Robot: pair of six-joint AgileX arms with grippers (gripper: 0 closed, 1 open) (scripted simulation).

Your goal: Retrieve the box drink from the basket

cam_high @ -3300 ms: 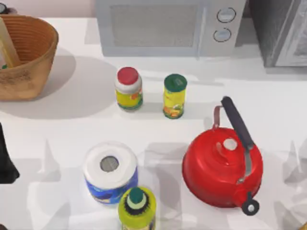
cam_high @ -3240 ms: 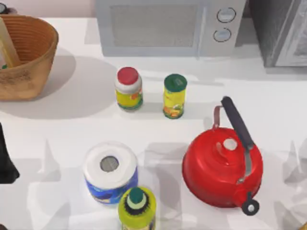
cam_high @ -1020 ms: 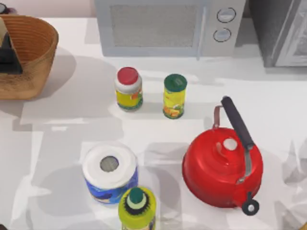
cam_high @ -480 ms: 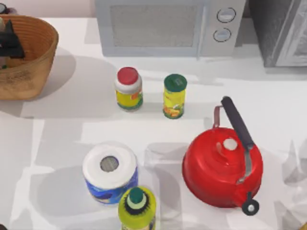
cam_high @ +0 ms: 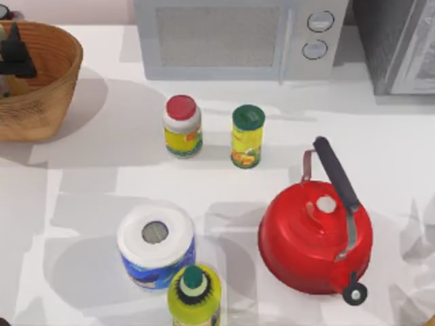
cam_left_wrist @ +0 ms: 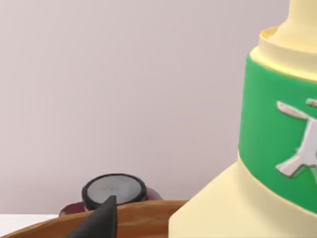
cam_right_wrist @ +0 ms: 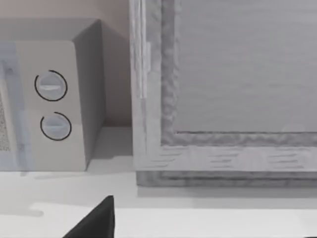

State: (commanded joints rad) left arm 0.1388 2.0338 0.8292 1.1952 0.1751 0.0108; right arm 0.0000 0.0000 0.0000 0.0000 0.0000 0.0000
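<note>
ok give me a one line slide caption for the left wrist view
Left wrist close-up: the box drink with its green band, standing in the basket, one dark gripper fingertip beside it.

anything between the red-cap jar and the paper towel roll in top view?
Nothing. In the top view the stretch of white table between the red-capped jar and the paper towel roll is bare apart from shadows.

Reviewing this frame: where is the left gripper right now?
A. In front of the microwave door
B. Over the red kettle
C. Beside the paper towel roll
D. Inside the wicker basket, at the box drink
D: the top view shows the left gripper inside the basket at the table's left, and the left wrist view has the box drink right in front of it.
</note>
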